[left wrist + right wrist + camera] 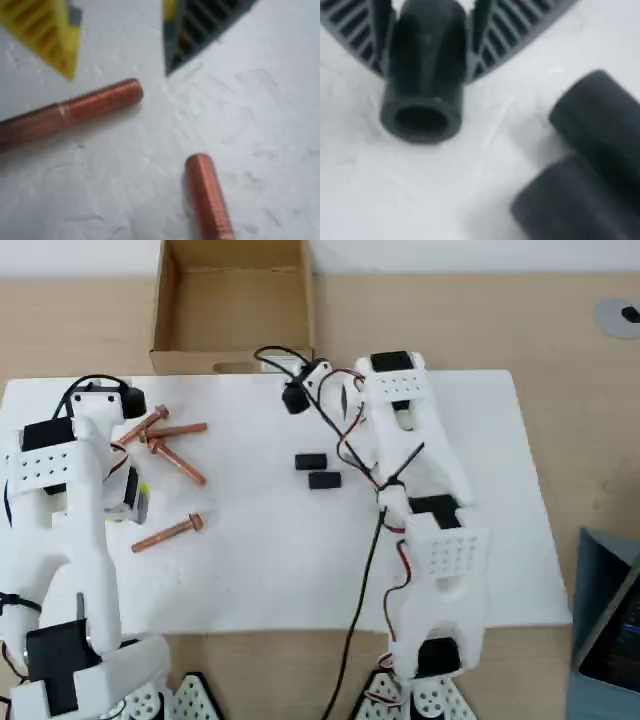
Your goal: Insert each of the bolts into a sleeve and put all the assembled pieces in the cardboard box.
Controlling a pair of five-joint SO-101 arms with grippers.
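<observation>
The right gripper point(427, 47) is clamped on a black sleeve point(422, 117), close to the white mat point(250, 570) and near two loose sleeves point(311, 461). The left gripper point(119, 70) hangs over the mat with its jaws apart, just above two bolts point(75, 110). The high view shows four bolts lying on the mat and the cardboard box point(160, 310) at the mat's far edge.

The setting looks like a robotics lab bench or maker's workspace. A left arm point(70, 540) and a right arm point(440, 550) of white printed plastic, with exposed wiring point(365, 570), stand at a wooden table point(580, 340) covered by a white sheet point(270, 570). Copper bolts point(167, 533), black sleeves point(311, 461) and a cardboard box point(165, 310) serve as test props.
</observation>
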